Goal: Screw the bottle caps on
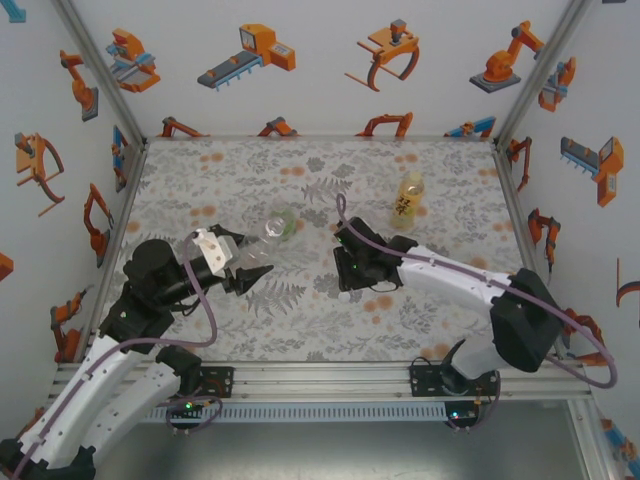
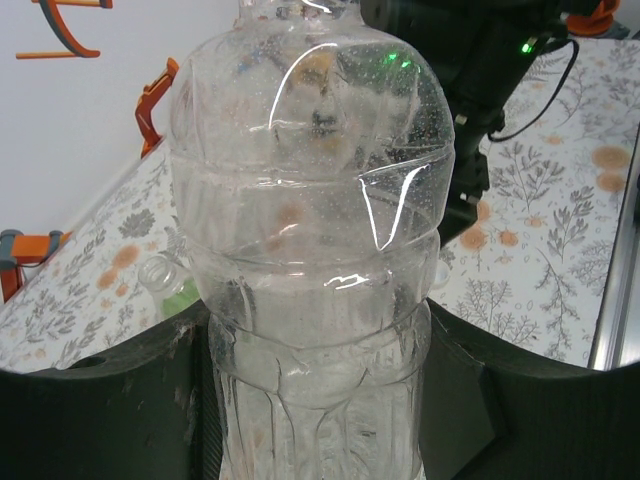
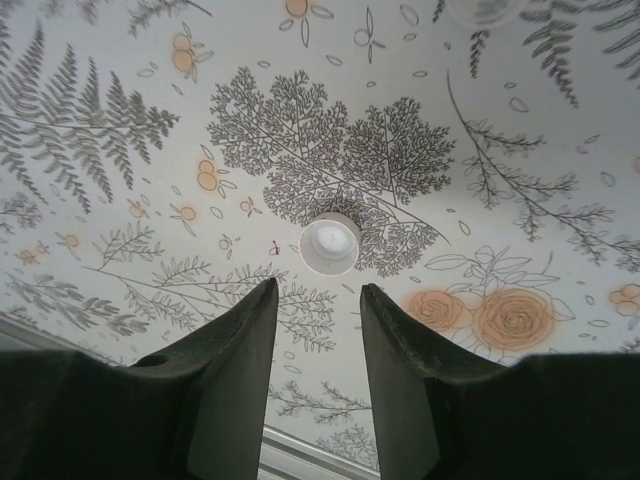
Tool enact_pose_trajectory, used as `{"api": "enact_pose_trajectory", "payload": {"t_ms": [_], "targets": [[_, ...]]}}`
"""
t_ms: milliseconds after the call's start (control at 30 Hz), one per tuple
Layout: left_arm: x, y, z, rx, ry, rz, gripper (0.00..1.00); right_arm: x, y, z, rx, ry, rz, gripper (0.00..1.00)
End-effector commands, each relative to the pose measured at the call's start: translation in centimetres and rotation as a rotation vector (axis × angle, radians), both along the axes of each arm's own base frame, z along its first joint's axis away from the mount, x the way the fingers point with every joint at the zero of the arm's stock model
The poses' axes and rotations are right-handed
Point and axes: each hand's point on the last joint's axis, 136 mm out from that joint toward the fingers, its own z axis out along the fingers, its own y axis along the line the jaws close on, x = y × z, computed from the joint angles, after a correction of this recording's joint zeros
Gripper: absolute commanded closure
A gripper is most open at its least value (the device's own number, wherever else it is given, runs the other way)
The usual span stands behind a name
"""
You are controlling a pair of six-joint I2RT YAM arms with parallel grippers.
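Clear ribbed bottle [image 2: 310,200] pinched in left gripper [image 2: 322,380], neck pointing away along fingers.
Right of bottle, smooth round white cap [image 3: 330,244] lay flat; right gripper [image 3: 317,290] held its fingers slightly apart there, empty.

The tablecloth [image 1: 300,325] is printed with grey ferns and orange blossoms; two orange roses [image 3: 512,318] lie just beside the right gripper's [image 3: 315,290] fingers [image 3: 235,380]. White walls [image 1: 320,100] dotted with orange robot-arm pictures [image 1: 245,55] enclose it on three sides, with aluminium posts [image 1: 101,70] at the far corners.
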Motion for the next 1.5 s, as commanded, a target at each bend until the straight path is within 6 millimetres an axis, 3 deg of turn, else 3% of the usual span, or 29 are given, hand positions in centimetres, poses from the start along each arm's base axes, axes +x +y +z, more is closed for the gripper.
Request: {"api": "enact_pose_trajectory", "payload": {"t_ms": [0, 1467], "targets": [[-0.2, 0.3, 0.2, -0.003, -0.028, 0.006, 1.00, -0.4, 0.8, -0.3, -0.012, 0.043, -0.010, 0.58], [-0.2, 0.3, 0.3, -0.012, -0.020, 0.003, 1.00, 0.1, 1.9, -3.4, -0.047, 0.093, -0.013, 0.57]]}}
